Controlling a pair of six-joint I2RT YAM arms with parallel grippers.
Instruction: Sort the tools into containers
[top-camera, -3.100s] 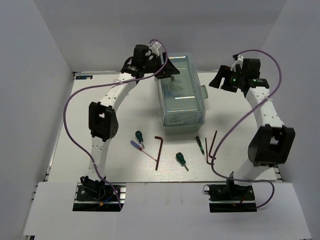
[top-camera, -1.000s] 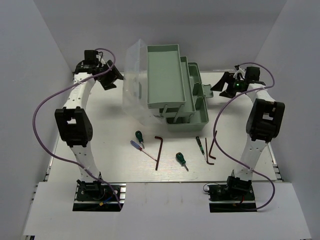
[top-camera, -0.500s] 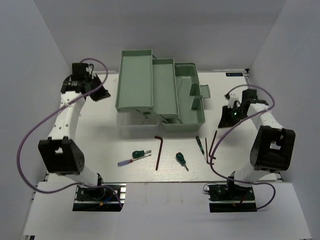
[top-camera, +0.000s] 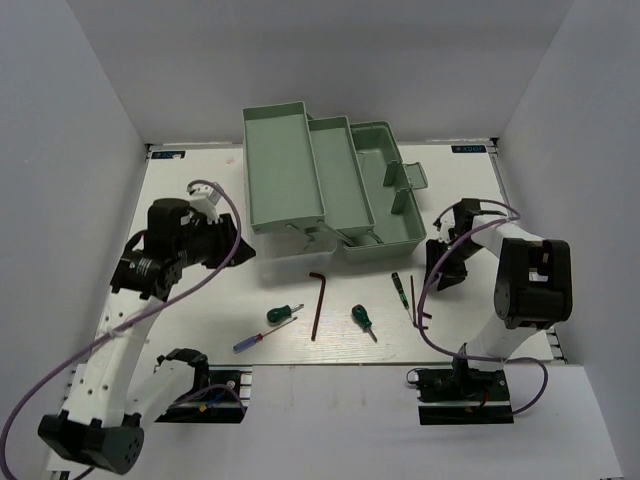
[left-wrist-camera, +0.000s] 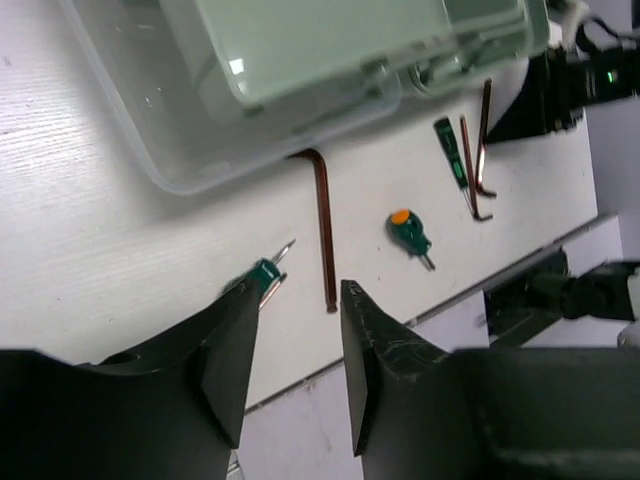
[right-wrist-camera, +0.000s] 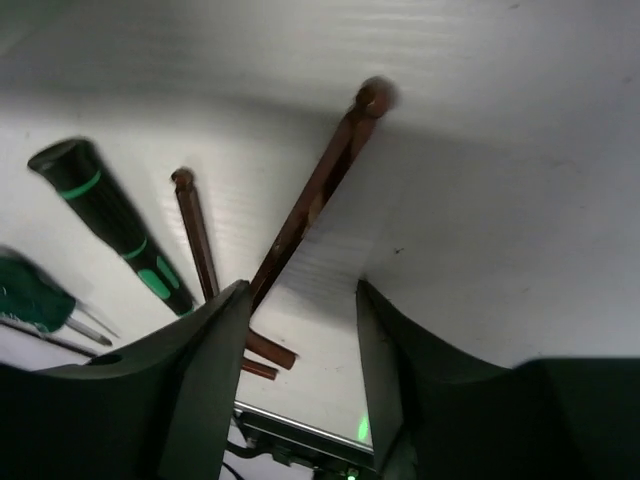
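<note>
Toolbox (top-camera: 285, 165) unfolded, white table (top-camera: 460, 180), grey walls (top-camera: 80, 100)

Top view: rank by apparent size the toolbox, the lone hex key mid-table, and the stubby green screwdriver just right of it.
Largest to smallest:
toolbox
hex key
stubby green screwdriver
The gaps are clear; none is unsure.

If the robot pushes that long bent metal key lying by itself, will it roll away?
Probably not. The hex key has a short bent end lying flat on the table, which should stop rolling; it would more likely slide or spin. It looks like solid bent metal, so likely stiff. Lying so low, it may be tricky to pinch.
</note>
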